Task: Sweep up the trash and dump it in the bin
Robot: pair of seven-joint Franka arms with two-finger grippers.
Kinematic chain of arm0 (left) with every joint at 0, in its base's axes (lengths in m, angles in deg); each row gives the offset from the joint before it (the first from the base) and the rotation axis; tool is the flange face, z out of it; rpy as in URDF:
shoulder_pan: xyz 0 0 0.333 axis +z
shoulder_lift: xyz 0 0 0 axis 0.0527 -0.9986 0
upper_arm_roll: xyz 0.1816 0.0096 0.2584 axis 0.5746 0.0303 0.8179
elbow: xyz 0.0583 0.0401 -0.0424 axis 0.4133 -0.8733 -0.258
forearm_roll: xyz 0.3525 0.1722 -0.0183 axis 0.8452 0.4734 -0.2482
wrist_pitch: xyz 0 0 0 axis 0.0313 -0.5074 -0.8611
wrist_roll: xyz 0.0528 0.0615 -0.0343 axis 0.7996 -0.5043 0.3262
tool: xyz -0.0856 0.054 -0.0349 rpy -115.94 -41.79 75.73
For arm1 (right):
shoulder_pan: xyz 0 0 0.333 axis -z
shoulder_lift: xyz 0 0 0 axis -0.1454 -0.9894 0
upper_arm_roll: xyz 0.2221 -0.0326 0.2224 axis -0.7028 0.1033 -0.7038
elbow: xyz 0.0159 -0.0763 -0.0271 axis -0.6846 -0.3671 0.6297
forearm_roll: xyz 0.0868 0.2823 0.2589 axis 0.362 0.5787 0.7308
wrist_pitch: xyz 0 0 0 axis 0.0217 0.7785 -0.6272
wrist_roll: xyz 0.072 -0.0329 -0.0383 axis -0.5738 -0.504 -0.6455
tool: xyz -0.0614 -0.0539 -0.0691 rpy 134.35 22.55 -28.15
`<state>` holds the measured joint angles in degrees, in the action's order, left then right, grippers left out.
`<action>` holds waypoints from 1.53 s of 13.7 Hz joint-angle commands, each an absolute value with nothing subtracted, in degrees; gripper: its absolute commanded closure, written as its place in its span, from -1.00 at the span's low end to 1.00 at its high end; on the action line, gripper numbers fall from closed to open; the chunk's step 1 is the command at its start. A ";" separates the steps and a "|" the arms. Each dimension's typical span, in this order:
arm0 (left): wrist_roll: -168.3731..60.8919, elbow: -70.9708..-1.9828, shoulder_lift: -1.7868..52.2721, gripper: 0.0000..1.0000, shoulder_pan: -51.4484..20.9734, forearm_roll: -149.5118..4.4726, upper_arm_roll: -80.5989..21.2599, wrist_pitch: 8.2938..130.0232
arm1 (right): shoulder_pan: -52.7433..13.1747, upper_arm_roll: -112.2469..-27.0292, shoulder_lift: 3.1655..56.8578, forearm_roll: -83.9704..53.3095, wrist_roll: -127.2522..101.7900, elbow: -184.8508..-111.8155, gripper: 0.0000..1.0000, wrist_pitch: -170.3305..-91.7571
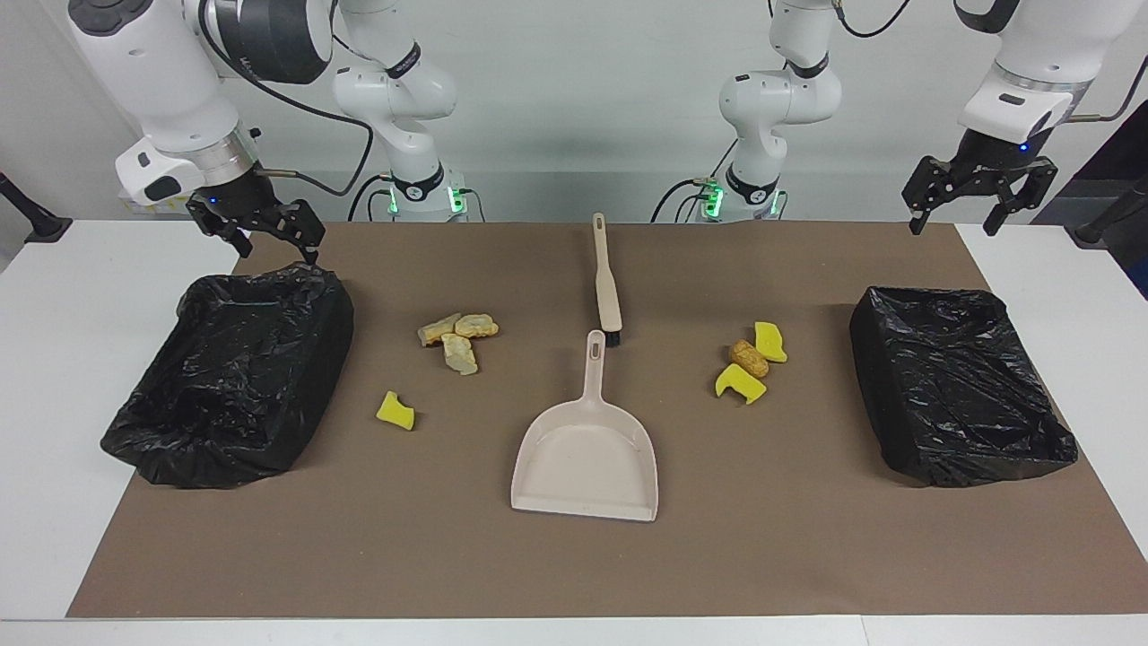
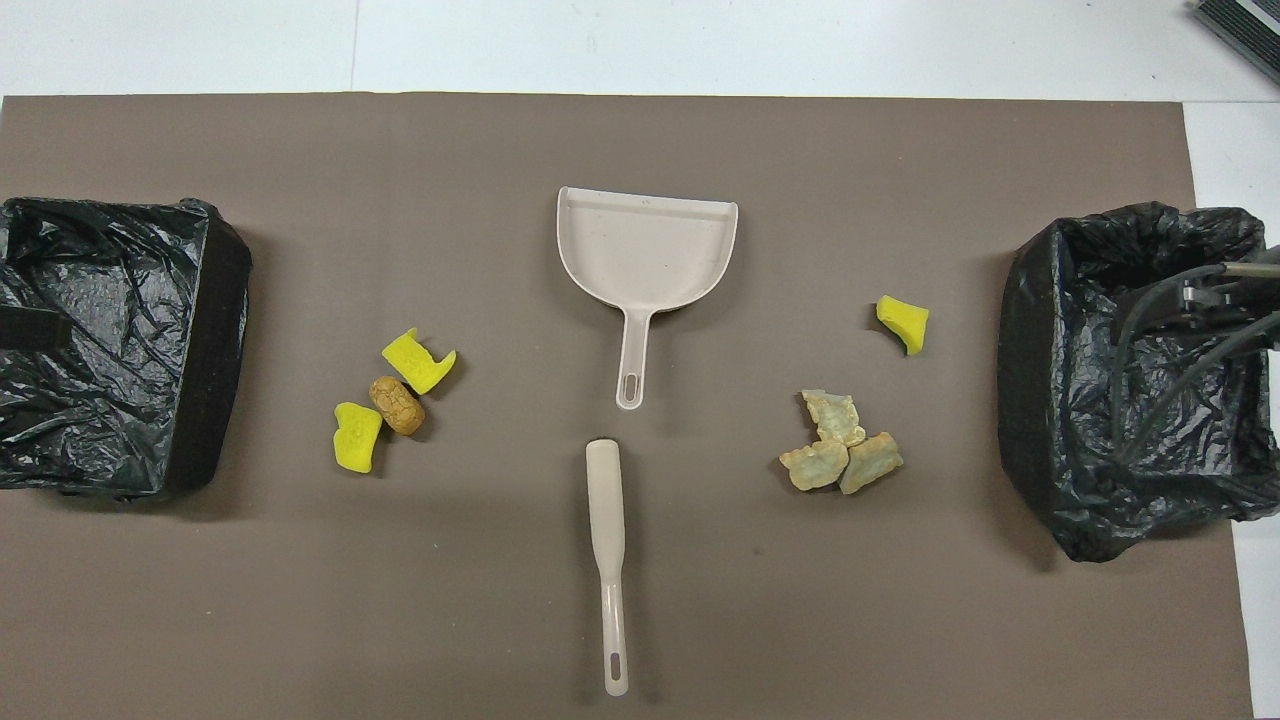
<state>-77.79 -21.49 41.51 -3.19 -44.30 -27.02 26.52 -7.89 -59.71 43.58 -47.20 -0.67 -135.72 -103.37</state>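
The trash lies in two groups on the brown mat. Three tan lumps (image 1: 457, 336) (image 2: 840, 455) and a yellow chunk (image 1: 395, 411) (image 2: 903, 322) lie toward the right arm's end. Two yellow chunks with a brown lump (image 1: 749, 359) (image 2: 396, 405) lie toward the left arm's end. A bin lined with a black bag stands at each end (image 1: 179, 431) (image 1: 906, 359). My right gripper (image 1: 273, 247) hangs open over its bin. My left gripper (image 1: 951, 224) hangs open over its bin, holding nothing.
A beige dustpan (image 1: 585, 458) (image 2: 648, 245) lies mid-mat with its handle toward the robots. A beige brush (image 1: 608, 287) (image 2: 606, 530) lies in line with it, nearer to the robots. White table borders the mat (image 1: 807, 556).
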 commanded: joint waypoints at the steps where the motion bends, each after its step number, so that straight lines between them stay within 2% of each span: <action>1: -78.06 -20.88 41.54 -1.00 -2.58 -44.39 -27.34 25.43 | -8.01 -60.24 43.16 -48.55 -1.83 -135.20 -1.00 -103.09; 6: -78.06 -20.88 41.54 -1.00 -2.58 -44.39 -27.34 25.43 | -8.79 -60.50 38.34 -48.03 -1.66 -131.25 -1.00 -103.18; 13: -78.06 -20.88 41.54 -1.00 -2.58 -44.39 -27.34 25.43 | -12.40 -60.59 34.72 -47.68 2.21 -130.36 -1.00 -107.04; 21: -78.06 -20.88 41.54 -1.00 -2.58 -44.39 -27.34 25.43 | -20.38 -60.94 28.92 -45.74 13.62 -130.89 -1.00 -117.49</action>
